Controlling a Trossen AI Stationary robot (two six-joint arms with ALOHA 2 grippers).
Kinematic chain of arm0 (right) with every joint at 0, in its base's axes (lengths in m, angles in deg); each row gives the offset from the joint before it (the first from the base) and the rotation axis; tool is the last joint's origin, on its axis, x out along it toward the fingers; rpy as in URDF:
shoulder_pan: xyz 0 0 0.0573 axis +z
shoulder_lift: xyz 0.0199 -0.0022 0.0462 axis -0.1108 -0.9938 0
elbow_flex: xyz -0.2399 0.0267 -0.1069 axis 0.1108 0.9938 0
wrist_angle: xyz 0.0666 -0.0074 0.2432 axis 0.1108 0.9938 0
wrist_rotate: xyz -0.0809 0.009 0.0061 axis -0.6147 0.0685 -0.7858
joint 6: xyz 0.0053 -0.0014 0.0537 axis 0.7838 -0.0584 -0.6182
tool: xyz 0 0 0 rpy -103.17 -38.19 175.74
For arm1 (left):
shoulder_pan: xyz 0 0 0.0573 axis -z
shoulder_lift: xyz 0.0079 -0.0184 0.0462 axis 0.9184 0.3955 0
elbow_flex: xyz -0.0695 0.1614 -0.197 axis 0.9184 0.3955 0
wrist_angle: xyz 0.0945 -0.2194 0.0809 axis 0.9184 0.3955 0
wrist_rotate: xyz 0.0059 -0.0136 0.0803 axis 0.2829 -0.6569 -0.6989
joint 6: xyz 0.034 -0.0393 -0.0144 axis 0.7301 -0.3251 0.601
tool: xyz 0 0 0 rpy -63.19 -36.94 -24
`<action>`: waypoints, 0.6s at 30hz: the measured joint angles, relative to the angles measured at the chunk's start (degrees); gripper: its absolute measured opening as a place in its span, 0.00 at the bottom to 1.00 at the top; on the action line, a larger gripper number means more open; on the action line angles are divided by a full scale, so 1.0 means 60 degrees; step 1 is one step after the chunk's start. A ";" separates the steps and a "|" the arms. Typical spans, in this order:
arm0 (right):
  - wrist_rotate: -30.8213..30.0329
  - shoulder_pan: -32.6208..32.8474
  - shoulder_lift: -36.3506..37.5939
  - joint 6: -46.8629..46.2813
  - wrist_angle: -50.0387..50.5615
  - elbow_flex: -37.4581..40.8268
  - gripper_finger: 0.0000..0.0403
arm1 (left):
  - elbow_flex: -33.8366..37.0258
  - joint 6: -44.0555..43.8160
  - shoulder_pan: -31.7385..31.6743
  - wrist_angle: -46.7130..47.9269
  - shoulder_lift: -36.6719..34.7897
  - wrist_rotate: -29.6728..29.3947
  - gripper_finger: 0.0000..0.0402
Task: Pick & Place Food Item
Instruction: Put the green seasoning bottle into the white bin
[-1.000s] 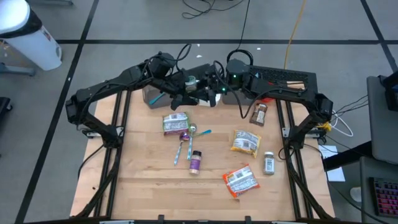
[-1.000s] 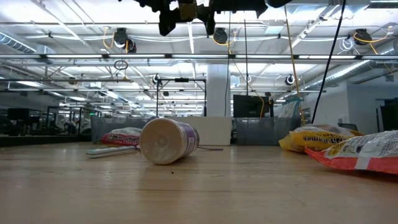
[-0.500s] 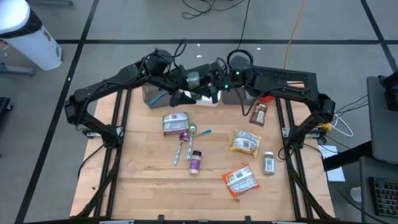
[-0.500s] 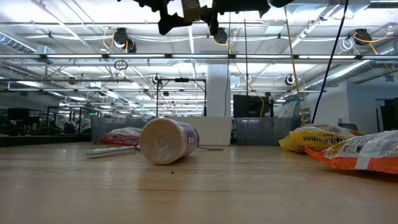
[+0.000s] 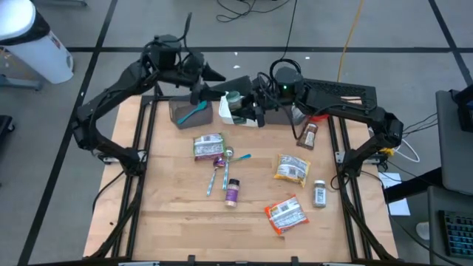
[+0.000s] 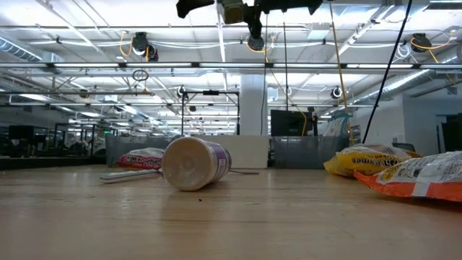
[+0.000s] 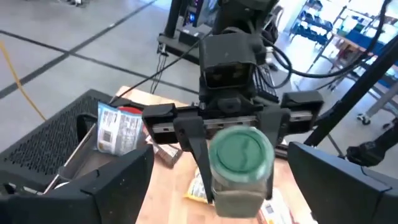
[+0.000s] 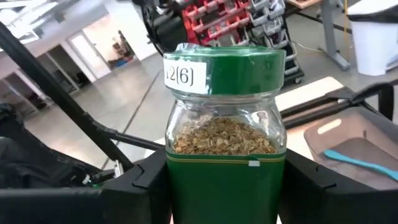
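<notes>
High view: the right gripper (image 5: 238,108) clasps a green-lidded spice jar (image 5: 233,98) above the table's far edge, beside a grey bin (image 5: 191,112) holding a teal spatula (image 5: 194,114). The left gripper (image 5: 209,83) hangs just beside the jar, its fingers spread and empty. On the table (image 5: 170,214) lie snack packets, spoons and small jars.

Low view: a purple-labelled jar (image 6: 193,163) lies on its side; both arms show only at the top edge.

Left wrist view: the right gripper (image 7: 239,186) faces the camera, its jaws on either side of the spice jar (image 7: 240,163), green lid foremost.

Right wrist view: the spice jar (image 8: 225,130) stands upright between the dark fingers (image 8: 138,186), dried herbs visible through its glass.
</notes>
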 joint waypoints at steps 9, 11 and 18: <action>0.0002 -0.0001 0.0000 0.0071 0.0435 -0.0003 0.48 | -0.1268 0.0247 0.0052 0.1665 0.1184 0.0683 0.92; 0.0010 0.0010 0.0000 0.0181 0.0730 -0.0004 0.48 | -0.1525 0.0263 0.0091 0.1999 0.1466 0.0679 0.92; -0.0007 0.0119 -0.0007 0.0452 0.1263 -0.0004 0.48 | -0.2240 0.0593 0.0240 0.2647 0.2129 0.1073 0.91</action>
